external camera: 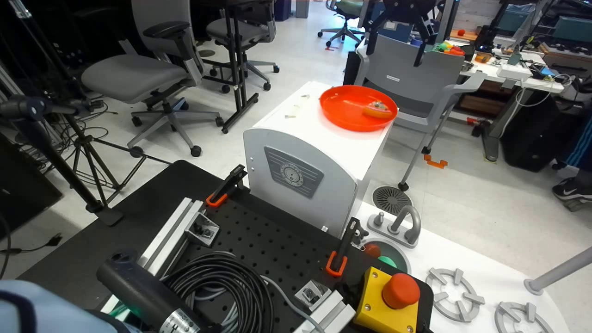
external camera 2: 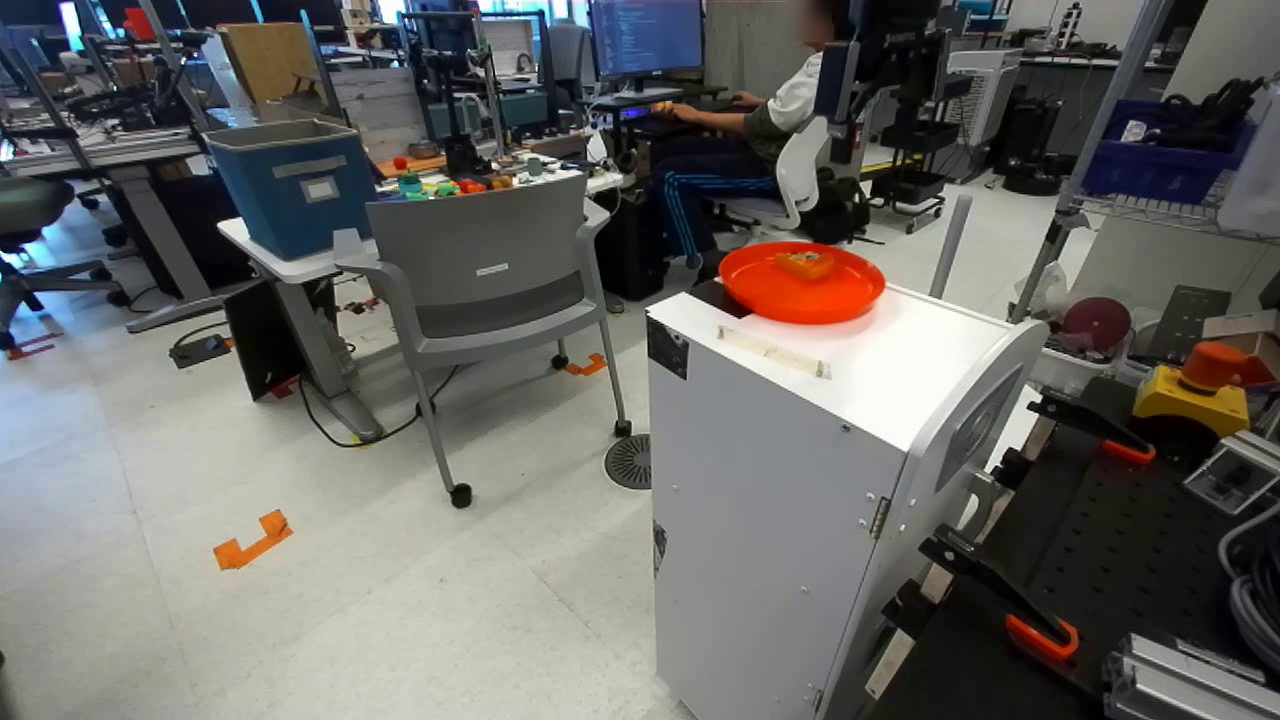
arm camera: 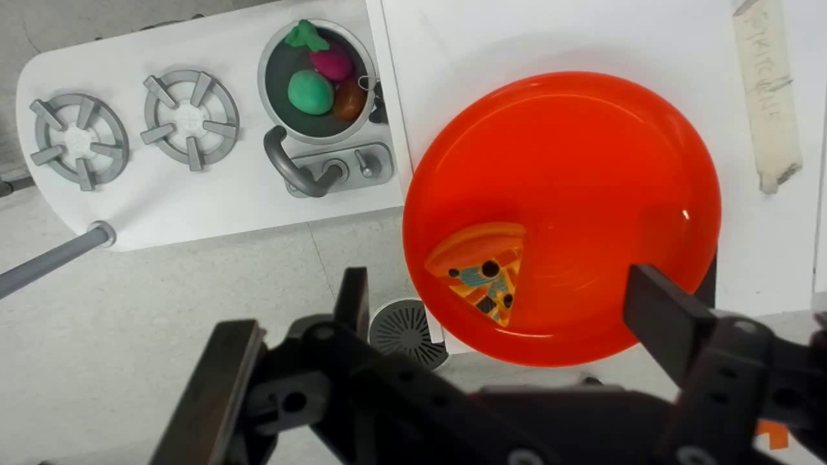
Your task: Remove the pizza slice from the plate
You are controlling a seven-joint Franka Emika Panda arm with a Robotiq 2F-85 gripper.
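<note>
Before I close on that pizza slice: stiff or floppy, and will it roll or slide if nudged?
The pizza slice looks moulded, with clean edges, so probably stiff. Being a flat wedge, it seems unlikely to roll. The orange plate under it looks glossy, so a nudge may well slide the slice.

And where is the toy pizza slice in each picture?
In an exterior view: toy pizza slice, above and right of centre.
In an exterior view: toy pizza slice, also above and right of centre.
Wrist view: toy pizza slice, slightly below and right of centre.
Landmark in all three: the orange plate beneath it.
</note>
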